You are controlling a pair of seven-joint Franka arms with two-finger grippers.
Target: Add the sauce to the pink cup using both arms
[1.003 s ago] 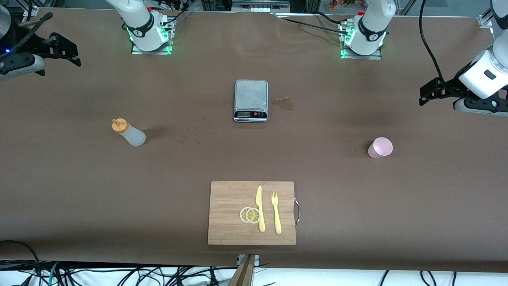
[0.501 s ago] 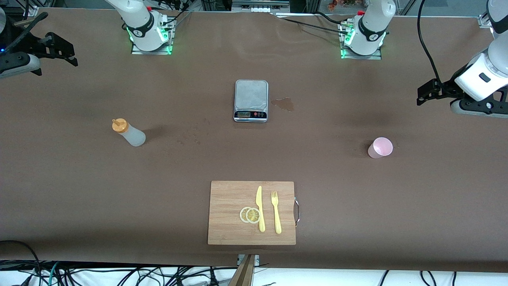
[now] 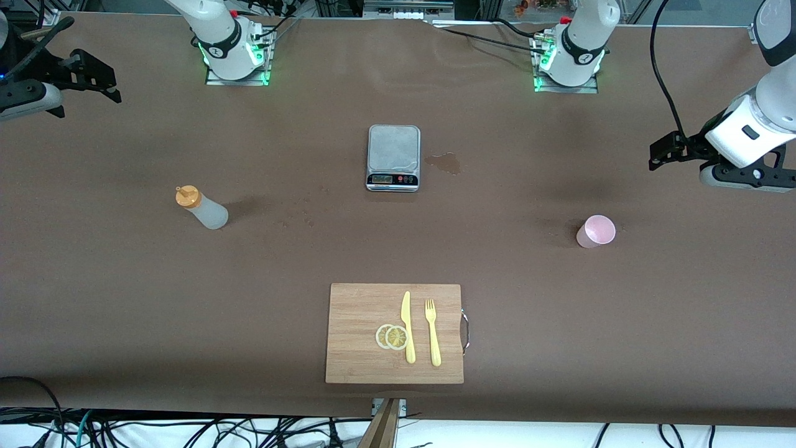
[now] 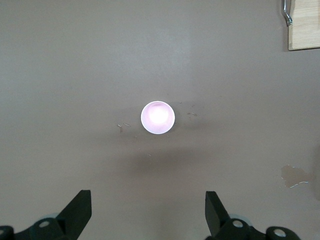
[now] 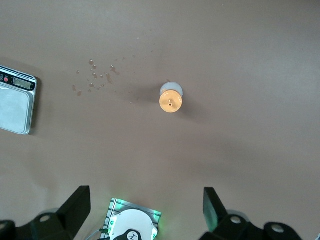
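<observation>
Presently you hold nothing: left gripper point(image 4: 148, 212) over pink cup point(image 3: 596, 231), right gripper point(image 5: 146, 210) over sauce point(image 3: 201, 208), jaws wide; pouring unstarted.

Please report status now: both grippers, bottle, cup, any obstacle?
Left gripper open, high above pink cup. Right gripper open, high above sauce bottle. Bottle and cup upright, untouched, at the table's two ends. Nothing close around either.

We see the whole desk point(image 3: 124, 298) from high up front, while each wrist camera looks straight down past its tool from well above.
</observation>
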